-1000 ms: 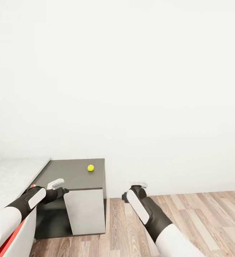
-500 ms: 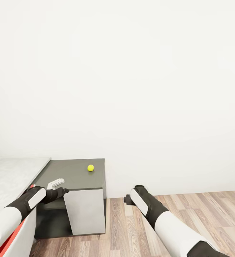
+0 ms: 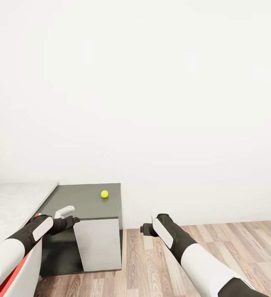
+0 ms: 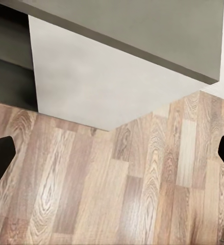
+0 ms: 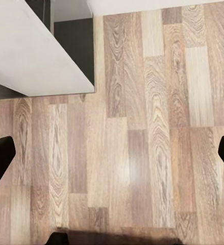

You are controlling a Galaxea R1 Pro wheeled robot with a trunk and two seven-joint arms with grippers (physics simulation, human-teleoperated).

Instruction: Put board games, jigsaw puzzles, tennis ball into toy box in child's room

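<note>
Head view: wall, wood floor (image 3: 218, 247), bed (image 3: 16, 198) edge at left, then the grey worktop (image 3: 86, 206). Tennis ball (image 3: 104, 194) sits on that worktop, loose, not in any box. I see no toy box, games or puzzles, so progress beyond the ball I can't judge. Both wrist views show jaws spread wide, holding nothing, over floor.
</note>
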